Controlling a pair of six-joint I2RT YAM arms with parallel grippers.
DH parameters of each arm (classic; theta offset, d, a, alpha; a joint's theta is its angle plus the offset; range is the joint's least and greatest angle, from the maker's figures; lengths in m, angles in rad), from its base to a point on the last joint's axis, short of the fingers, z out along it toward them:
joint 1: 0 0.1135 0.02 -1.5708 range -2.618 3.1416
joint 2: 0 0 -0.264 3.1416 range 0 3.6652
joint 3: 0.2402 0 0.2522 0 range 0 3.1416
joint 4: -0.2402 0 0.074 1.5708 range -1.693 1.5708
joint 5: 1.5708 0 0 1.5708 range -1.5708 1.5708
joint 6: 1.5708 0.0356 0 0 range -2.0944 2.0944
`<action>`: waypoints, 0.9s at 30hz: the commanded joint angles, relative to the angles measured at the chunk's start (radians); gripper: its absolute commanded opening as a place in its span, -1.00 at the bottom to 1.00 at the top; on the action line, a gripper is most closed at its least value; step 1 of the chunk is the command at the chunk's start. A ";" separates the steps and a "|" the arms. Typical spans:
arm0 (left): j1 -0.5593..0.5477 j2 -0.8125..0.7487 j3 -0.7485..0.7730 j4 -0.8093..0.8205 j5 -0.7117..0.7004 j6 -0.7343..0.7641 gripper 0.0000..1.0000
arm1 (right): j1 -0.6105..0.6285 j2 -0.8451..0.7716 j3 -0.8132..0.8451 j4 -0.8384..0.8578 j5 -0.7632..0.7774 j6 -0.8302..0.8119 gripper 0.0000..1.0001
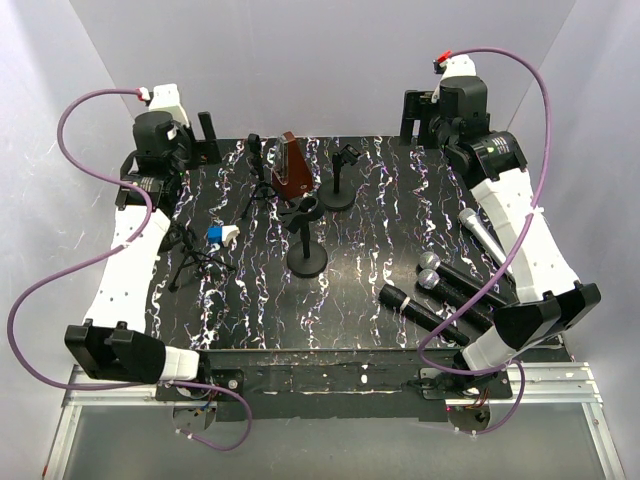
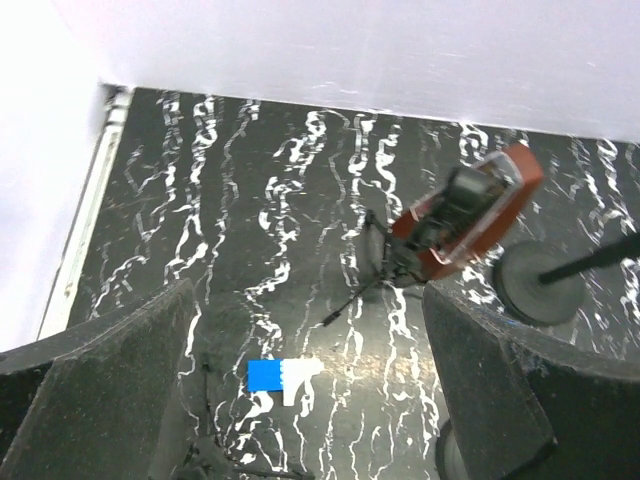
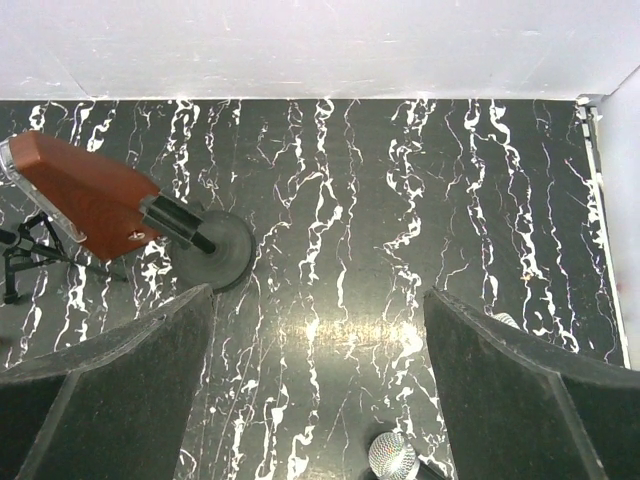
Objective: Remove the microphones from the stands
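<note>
Resting mics: silver mic [image 1: 480, 232] and black mics [image 1: 452, 288] flat on the table [image 1: 380, 330], near right, bunched side by side, heads toward the middle, off every stand.
Stands: near stand [image 1: 307, 258] on a round base, upright in the middle of the table, left of the mics and apart from them; far stand [image 1: 340, 190] on a round base, upright, just beyond it.
Tripods: far tripod [image 1: 258, 185] left of the far stand, beside a tilted red-brown unit [image 1: 290, 168]; left tripod [image 1: 195, 258] beside the left arm, carrying a blue-and-white piece [image 1: 222, 235].
Left arm: left claw [image 2: 305, 292] raised over the far left of the table, fingers [image 2: 110, 390] wide apart, gripping nothing; blue-and-white piece and red-brown unit below it in the wrist view.
Right arm: right claw [image 3: 318, 292] raised over the far right of the table, fingers [image 3: 520, 390] wide apart, gripping nothing; far stand's base and red-brown unit to its left, two mic heads at the near edge of the wrist view.
</note>
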 commanded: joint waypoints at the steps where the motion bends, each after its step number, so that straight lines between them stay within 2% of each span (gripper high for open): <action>1: 0.034 -0.005 -0.006 0.026 -0.030 -0.055 0.96 | 0.000 -0.046 -0.017 0.067 0.041 -0.010 0.83; 17: 0.034 0.035 0.023 0.068 0.095 0.005 0.96 | -0.002 -0.027 0.018 0.084 0.050 -0.027 0.82; 27: 0.034 0.054 0.020 0.089 0.124 0.010 0.96 | -0.002 -0.021 0.018 0.087 0.059 -0.033 0.81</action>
